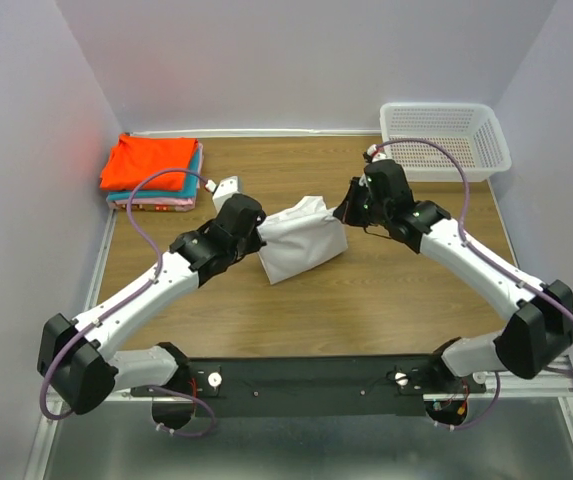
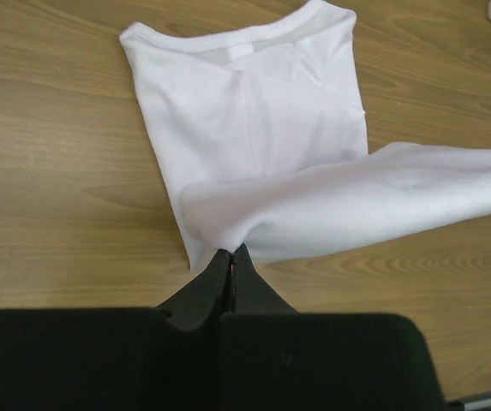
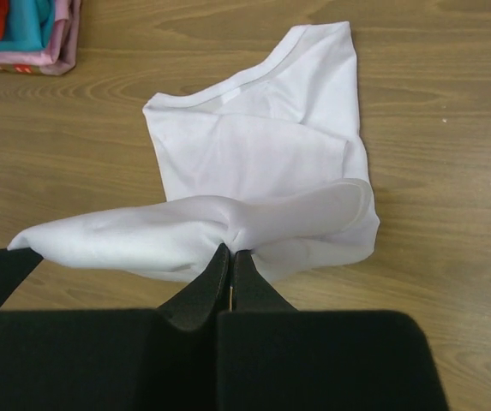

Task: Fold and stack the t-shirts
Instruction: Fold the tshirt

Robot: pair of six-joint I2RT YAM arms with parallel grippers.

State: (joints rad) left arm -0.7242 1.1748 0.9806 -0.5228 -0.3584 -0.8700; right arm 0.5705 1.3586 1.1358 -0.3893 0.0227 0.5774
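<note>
Plain white soft-cloth short-sleeved t-shirt (image 1: 301, 248) at mid brown wooden surface (image 1: 366, 300), sides folded inward, ribbed collar lying flat, lower part raised as a sagging band. Left claw (image 2: 232, 255) clamped tight on one end of that band, right claw (image 3: 231, 255) clamped on the other. Pinched edge hidden inside each grip; band ends covered from above by the arms (image 1: 131, 300). Stack of folded orange-red, teal and pink t-shirts (image 3: 22, 34) cut off at a corner of the right wrist view. Long axis roughly near to far, slightly slanted, collar toward the back; band running left to right.
</note>
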